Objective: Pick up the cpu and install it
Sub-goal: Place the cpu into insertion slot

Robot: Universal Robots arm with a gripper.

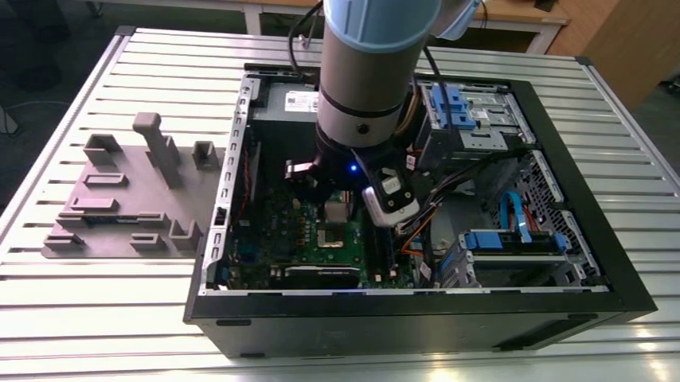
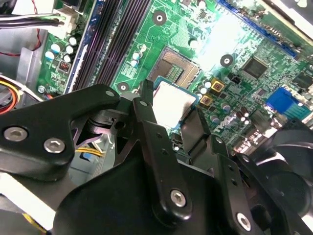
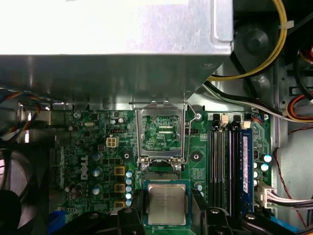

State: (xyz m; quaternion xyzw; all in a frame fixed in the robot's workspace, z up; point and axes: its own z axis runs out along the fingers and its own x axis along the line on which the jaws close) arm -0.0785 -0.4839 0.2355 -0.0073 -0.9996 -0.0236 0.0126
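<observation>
Cpu: flat square chip with a silver-grey metal top and a thin pale rim. Location: at the open socket, overlapping one edge of it in the second wrist view. The socket's contact field lies uncovered, so the cpu is not seated. Its height above the socket cannot be told.

Gripper: black, mounted on a pale grey arm that hangs into the case over the socket.

Fingers: pinching the cpu, one pressed against each of two opposite edges.

Socket frame: hinged metal plate, standing raised at the side of the socket that faces the power supply.

Motherboard: green board surrounding the socket on all sides.

Memory slots: dark parallel rails running alongside the socket, near it.

Power supply: silver metal box, apart from the socket and past the raised frame.

Yellow cable: curves past the corner of the power supply, well apart from the socket.

Case: black, open side up, enclosing the socket and board.

Fixture: grey plastic blocks on a base plate, outside the case and well apart from the socket.

Table: slatted metal top, lying beneath the case and fixture.
</observation>
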